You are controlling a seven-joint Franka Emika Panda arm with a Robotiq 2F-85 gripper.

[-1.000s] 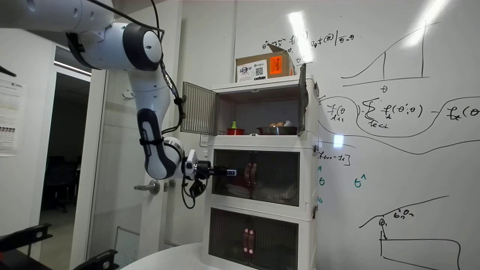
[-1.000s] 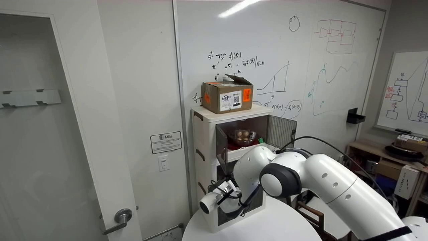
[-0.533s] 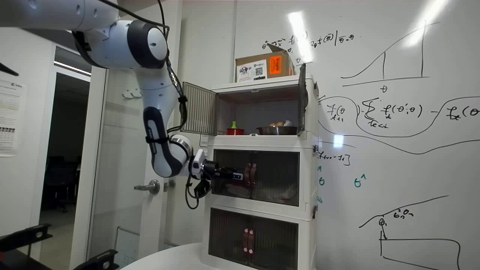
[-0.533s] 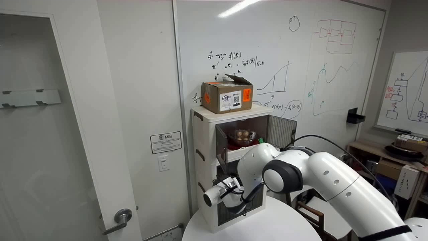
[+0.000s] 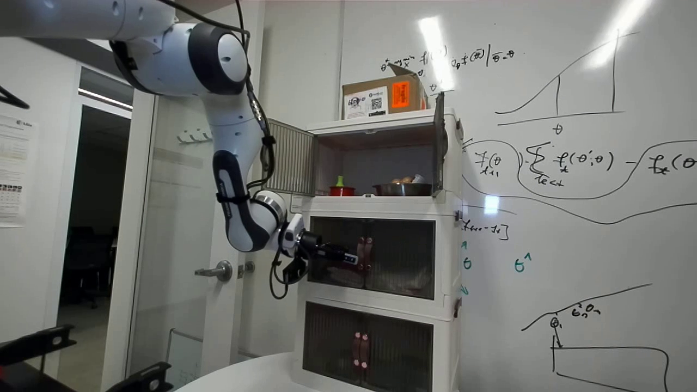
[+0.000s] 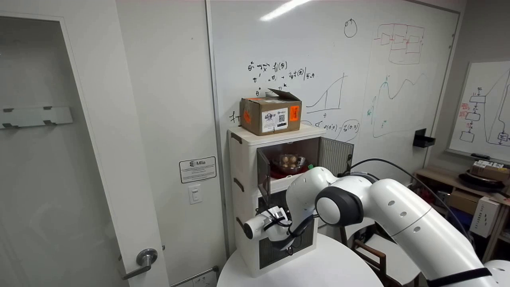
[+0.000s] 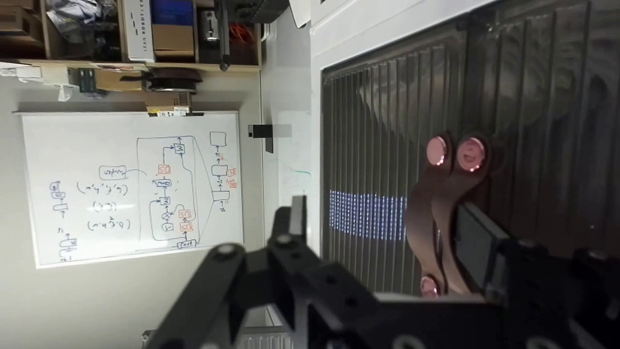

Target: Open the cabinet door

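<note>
The white cabinet has three tiers. In the middle tier the cabinet door is a pair of tinted ribbed panels, both closed, with curved brown handles meeting at the centre. My gripper reaches in from the left, its tips just short of those handles. Upside down in the wrist view, the handles both lie between my spread fingers. One finger pad sits right beside the nearer handle; whether it touches, I cannot tell. The opposite pad is well apart. In an exterior view the arm's wrist mostly hides my gripper.
Top-tier panels are swung outward, one hanging above my wrist. Inside are a metal bowl and a red pot. A cardboard box stands on top. Beneath are bottom-tier panels and a round white table.
My gripper has travelled right and slightly down in an exterior view, closer to the middle-tier handles. The arm has shifted along with it; the cabinet's panels have stayed put.
</note>
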